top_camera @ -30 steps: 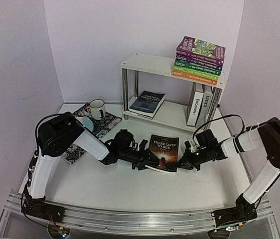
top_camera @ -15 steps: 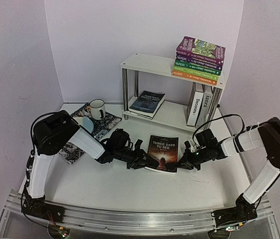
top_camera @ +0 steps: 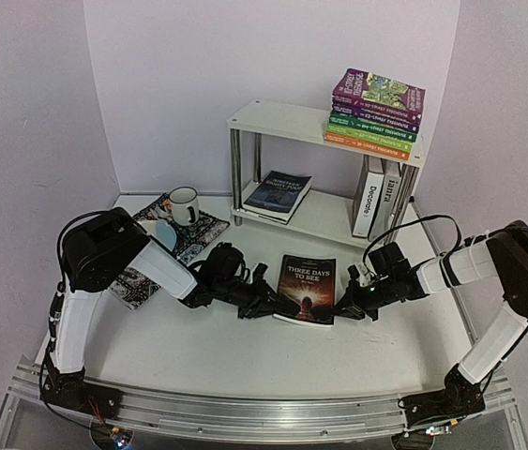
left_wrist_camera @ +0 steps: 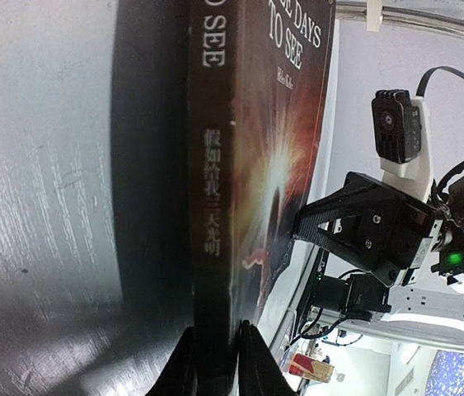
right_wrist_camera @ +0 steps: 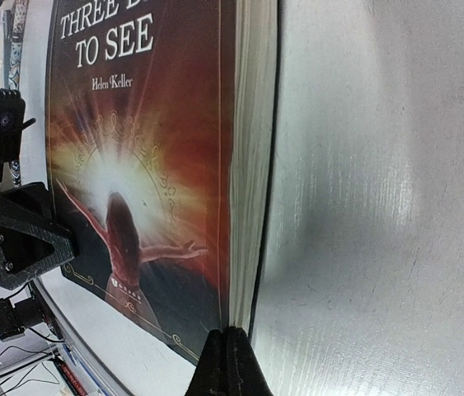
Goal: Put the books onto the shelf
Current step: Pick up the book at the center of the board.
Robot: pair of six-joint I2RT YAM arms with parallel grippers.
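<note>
A black book titled "Three Days to See" (top_camera: 307,286) lies on the table in front of the shelf (top_camera: 278,120). My left gripper (top_camera: 278,305) comes in from the left. Its two fingers clamp the near end of the book's spine (left_wrist_camera: 213,247), one finger (left_wrist_camera: 184,367) on each side. My right gripper (top_camera: 341,309) is shut, its tips (right_wrist_camera: 230,363) pressed against the near corner of the page edge (right_wrist_camera: 248,181). More books are on the shelf: a coloured stack (top_camera: 376,117) on top, a dark one (top_camera: 278,194) lying flat and white ones (top_camera: 376,197) standing on the lower board.
A white mug (top_camera: 184,204) stands on a dark patterned placemat (top_camera: 198,234) at the back left, just behind the left arm. The shelf's metal legs (top_camera: 236,169) rise close behind the book. Walls close in the table on the left, back and right.
The left gripper's fingers have closed in on the book's spine, and the left arm has drawn slightly back to the left. The right gripper and the book have stayed in place.
</note>
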